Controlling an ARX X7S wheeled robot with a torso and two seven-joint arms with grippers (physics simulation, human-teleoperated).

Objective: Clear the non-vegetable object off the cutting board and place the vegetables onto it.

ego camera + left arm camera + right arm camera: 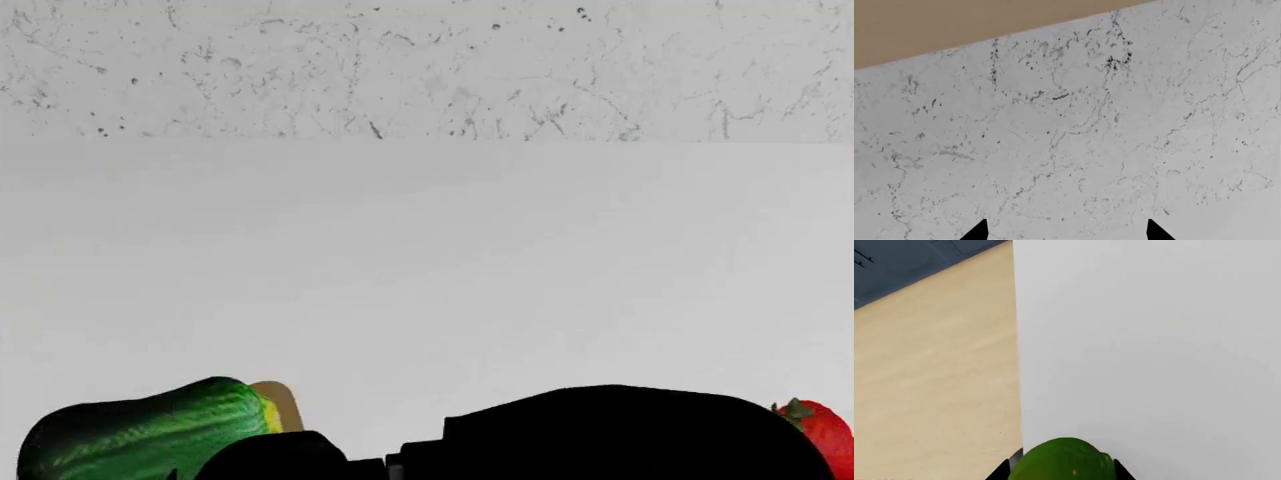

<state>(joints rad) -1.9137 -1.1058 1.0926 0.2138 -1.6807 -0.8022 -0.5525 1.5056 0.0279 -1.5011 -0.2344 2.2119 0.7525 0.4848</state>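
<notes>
At the head view's lower left, the zucchini (147, 432) lies at the frame's bottom edge, its yellow tip beside a sliver of cutting board (283, 402). A black arm (627, 435) blocks the middle. The strawberry (821, 435) sits far right on the white tabletop (427, 270).

The right fingers (1119, 469) pinch the zucchini; the left fingers (1157, 231) are spread over marble.

In the head view the zucchini (147, 435) lies on the cutting board at the near left, well to the left of the strawberry (825, 435), with the right arm (627, 435) between them and a wall (427, 65) behind the counter.
</notes>
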